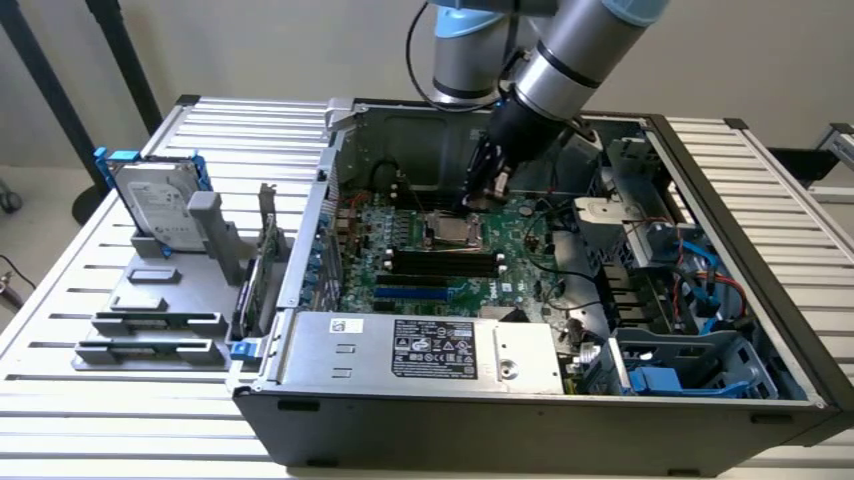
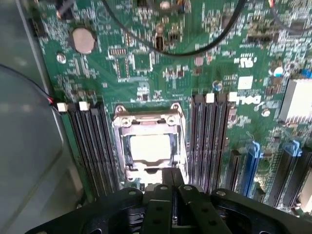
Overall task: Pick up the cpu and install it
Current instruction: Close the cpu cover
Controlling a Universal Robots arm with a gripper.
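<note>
The cpu point(image 2: 148, 147) is a pale silvery square lying flat inside the metal socket frame point(image 2: 122, 122) on the green motherboard point(image 2: 146, 63). My gripper point(image 2: 168, 183) hangs just above the socket's near edge, its black fingers point(image 2: 158, 195) pressed together with nothing visible between them. In the exterior view the gripper point(image 1: 478, 203) reaches down into the open computer case point(image 1: 747, 260), its tip right over the socket point(image 1: 451, 234) at the middle of the board.
Black memory slots point(image 2: 92, 146) flank the socket on both sides. A black cable point(image 2: 185, 51) loops over the board. A power supply point(image 1: 420, 350) sits at the case front. At the exterior view's left, a hard drive point(image 1: 158, 205) with blue bracket stands on a grey holder point(image 1: 147, 325).
</note>
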